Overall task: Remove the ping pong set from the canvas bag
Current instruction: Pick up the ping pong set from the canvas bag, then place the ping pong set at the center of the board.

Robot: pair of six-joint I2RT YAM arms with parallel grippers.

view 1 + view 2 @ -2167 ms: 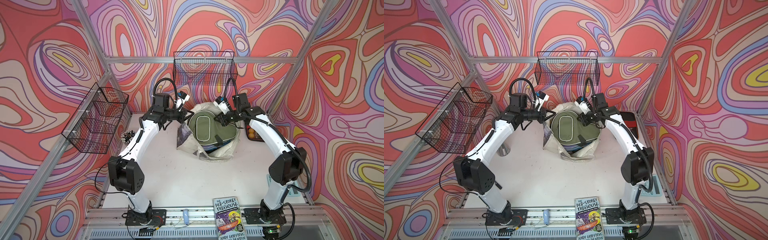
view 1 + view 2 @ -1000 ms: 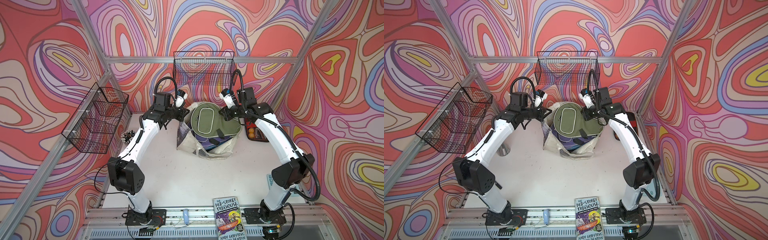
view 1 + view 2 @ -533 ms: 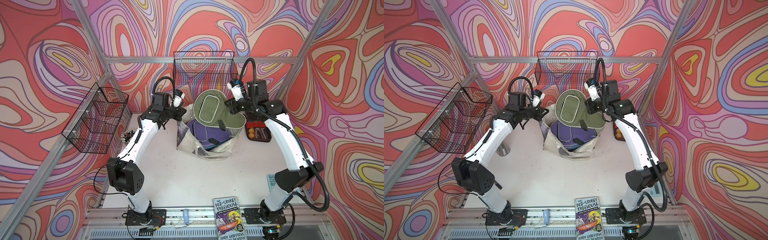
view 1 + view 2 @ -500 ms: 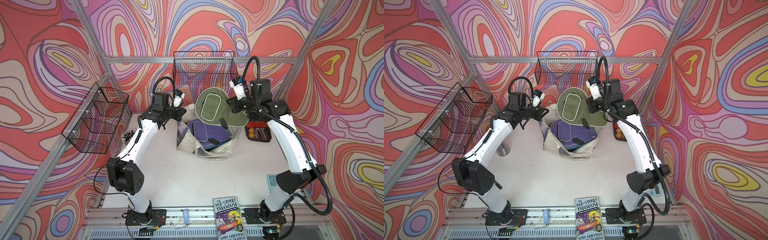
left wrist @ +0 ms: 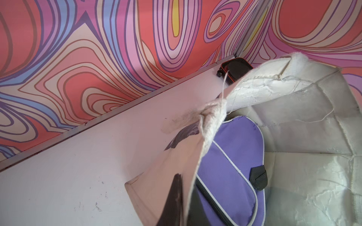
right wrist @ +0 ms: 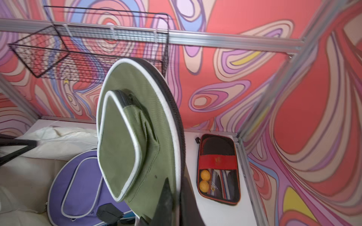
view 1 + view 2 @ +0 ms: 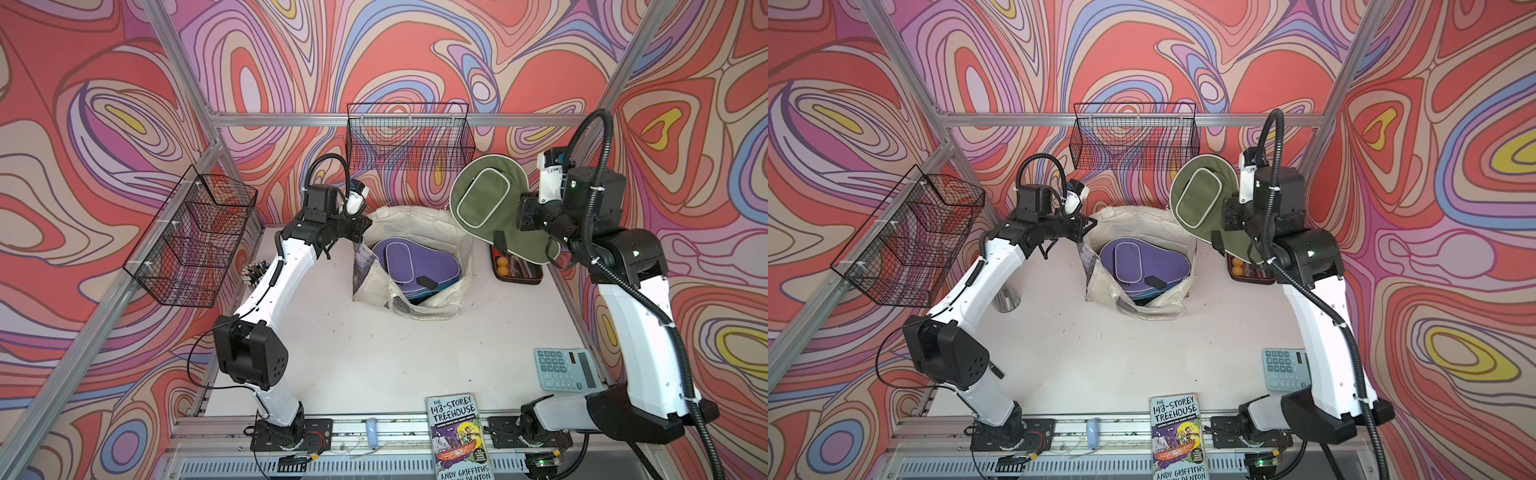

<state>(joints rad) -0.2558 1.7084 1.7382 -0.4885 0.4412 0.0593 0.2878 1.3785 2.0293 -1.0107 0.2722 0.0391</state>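
Canvas bag [image 7: 409, 216] stood open at the far centre of the table [image 7: 374, 353], its left rim pinched in the closed left gripper [image 7: 363, 226]. Were that pinch to slip, the wall would likely slump over the purple cover [image 7: 409, 262] lying flat inside. Olive cover [image 7: 482, 199], clear of the bag, hung in the air to its right, above the rectangular case [image 6: 217, 168], clamped near its narrow end by the right gripper [image 6: 176, 199]. With the broad head cantilevered from an edge grip, it could pivot or slide out and fall onto the case, or brush the wire basket [image 7: 409, 137] on the far wall. Its long axis ran tilted, head up and far-left, narrow end down and near-right.
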